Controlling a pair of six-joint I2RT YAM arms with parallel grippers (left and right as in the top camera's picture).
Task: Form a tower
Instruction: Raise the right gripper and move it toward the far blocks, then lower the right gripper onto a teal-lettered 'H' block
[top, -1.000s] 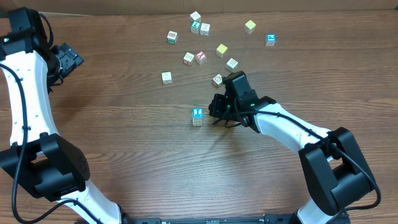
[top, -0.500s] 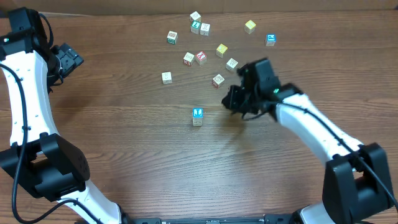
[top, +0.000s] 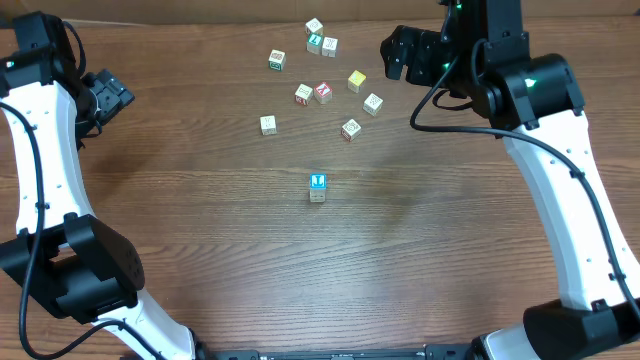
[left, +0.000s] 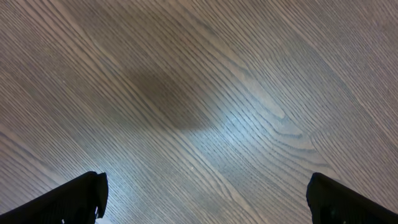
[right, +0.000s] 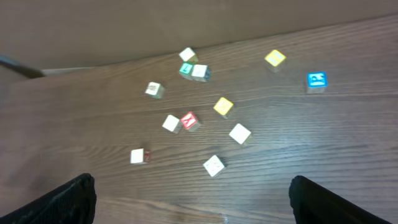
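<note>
- Overhead: a brown wooden table with fine grain fills the view, and an arm reaches in from each side.
- The tower stands alone near the middle of the table. A blue printed face is on top, with a pale cube under it. No gripper touches it.
- The loose cubes lie scattered on the far side of the tower, well apart from it. They lie singly, apart from a tight little cluster at the far edge.
- The left gripper is at the far left, well apart from every cube.
- The right gripper is at the far right, just beside the scatter of loose cubes. From this view I cannot tell how its jaws stand.
- Left wrist: only bare wood grain with a soft dark shadow on it. Its fingertips sit at the two lower corners, spread wide, released, with nothing between them.
- Right wrist: the table runs to a plain brown backdrop at the far edge.
- A yellow cube and a blue cube lie far right. A red cube lies among pale ones near the middle of the scatter.
- The right fingertips also sit at the two lower corners, spread wide and released, gripping nothing. All the cubes lie beyond them.
</note>
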